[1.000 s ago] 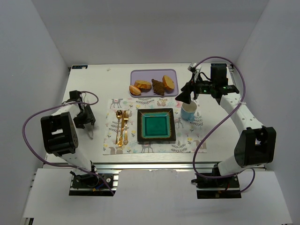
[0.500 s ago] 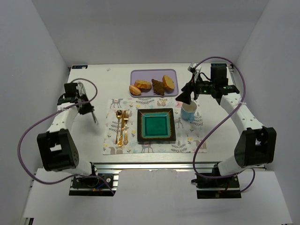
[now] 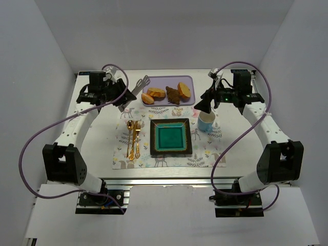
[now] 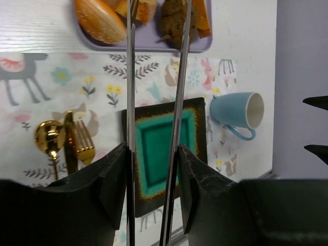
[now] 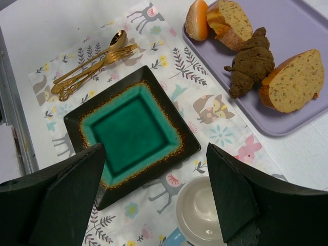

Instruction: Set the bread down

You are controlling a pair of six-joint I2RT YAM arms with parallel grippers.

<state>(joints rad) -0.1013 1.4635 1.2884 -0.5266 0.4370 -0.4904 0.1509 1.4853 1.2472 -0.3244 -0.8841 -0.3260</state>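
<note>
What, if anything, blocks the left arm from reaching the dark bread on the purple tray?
Probably yes: nothing covers the bread, and the left gripper holds tongs at the left end of the tray, though slices flank it.

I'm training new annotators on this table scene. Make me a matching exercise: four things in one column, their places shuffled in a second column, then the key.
Things
1. bread
2. mug
3. gold cutlery
4. tongs

Places (top view)
A. held in the left gripper
B. on the placemat, left of the plate
C. on the lavender tray
D. on the placemat, right of the plate

Pairs: 1-C, 2-D, 3-B, 4-A
</note>
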